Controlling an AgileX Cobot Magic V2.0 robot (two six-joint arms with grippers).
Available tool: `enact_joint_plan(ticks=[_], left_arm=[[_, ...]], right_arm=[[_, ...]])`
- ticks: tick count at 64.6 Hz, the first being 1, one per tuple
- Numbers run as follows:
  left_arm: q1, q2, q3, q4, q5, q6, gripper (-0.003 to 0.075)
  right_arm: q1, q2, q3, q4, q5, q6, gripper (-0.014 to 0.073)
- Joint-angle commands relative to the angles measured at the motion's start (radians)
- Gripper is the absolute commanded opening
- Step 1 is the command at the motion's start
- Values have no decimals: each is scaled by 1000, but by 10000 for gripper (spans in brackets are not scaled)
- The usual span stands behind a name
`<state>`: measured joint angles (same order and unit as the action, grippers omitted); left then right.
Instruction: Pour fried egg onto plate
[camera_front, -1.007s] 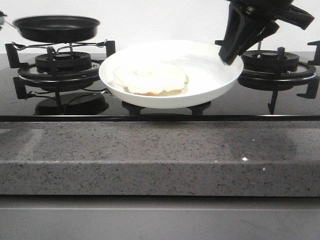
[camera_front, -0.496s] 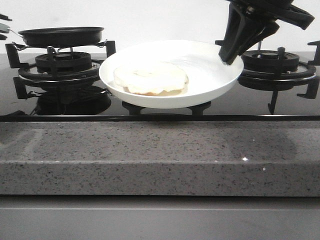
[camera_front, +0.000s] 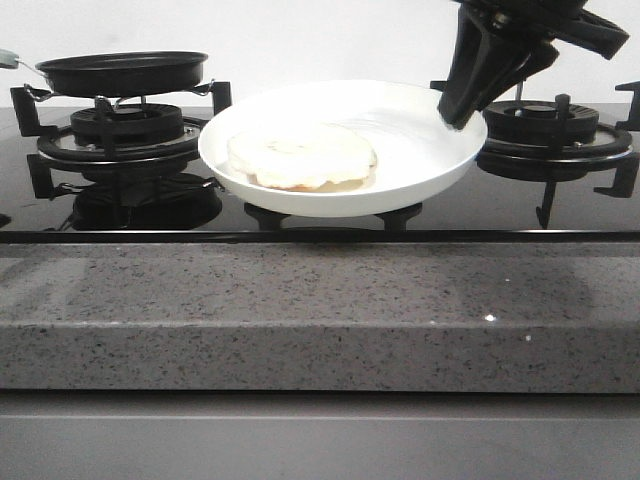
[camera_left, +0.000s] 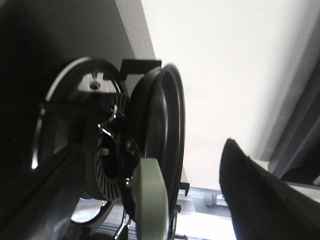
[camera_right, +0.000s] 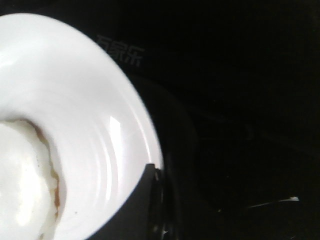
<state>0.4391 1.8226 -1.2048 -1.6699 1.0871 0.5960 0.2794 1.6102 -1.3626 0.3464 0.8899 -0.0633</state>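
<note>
The right claw (camera_front: 458, 112) is clamped on the far right rim of the wide, glossy white round plate (camera_front: 420, 170), holding it tilted above the black glass hob (camera_front: 560, 205). On the plate's lower left half, well away from that claw, lies the flat, pale fried egg (camera_front: 300, 155) with its browned edge showing. Over on the left, the left claw (camera_left: 150, 210) is spread wide, its dark fingers (camera_left: 260, 200) standing on either side of the pale green handle (camera_left: 148, 197) without touching it. The round black frying pan (camera_front: 122, 72) sits on the left burner grate (camera_front: 60, 130), behind the speckled grey stone surface (camera_front: 320, 310).
</note>
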Motion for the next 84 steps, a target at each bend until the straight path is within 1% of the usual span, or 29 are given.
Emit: enact_joint_plan(ticks=[1,8,13,17,28,38,46,54,61,66,72,77,84], left_arm=[[40,-64,-31,-62,79,-2,547],[79,-96,-31,-46,85,31,547],[95,-134,-31,1,65,41,547],[97,-182,-31,68,28,44,547],[61,-334,-31,325,-78,44,546],[-41,-499,-31,589,-142,-16,544],[-168,-614,-31,811,-174,-113,544],[-294,-717,-31,1112,-207,-294,544],[-406,-784,-11,1399,-197,-480,544],[-471,-830,22,1564,-197,-596,544],[-531,-884,76,1700,-189,-697,544],[-567,-931,147,1770,-184,-735,544],[-577,-989,227,1795,-184,-739,544]], right_arm=[[0,-45,-26,23,-41,-6,-68],[0,-45,-26,23,-41,-6,-68],[0,-45,-26,23,-41,-6,-68],[0,-45,-26,23,-41,-6,-68],[0,-45,-26,23,-41,-6,-68],[0,-45,-26,23,-42,-6,-68],[0,-45,-26,23,-42,-6,-68],[0,-45,-26,23,-42,-6,-68],[0,-45,-26,23,-42,-6,-68],[0,-45,-26,23,-42,-6,-68],[0,-45,-26,23,-42,-6,-68],[0,-45,-26,23,-42,-6,-68],[0,-45,-26,23,-42,-6,-68]])
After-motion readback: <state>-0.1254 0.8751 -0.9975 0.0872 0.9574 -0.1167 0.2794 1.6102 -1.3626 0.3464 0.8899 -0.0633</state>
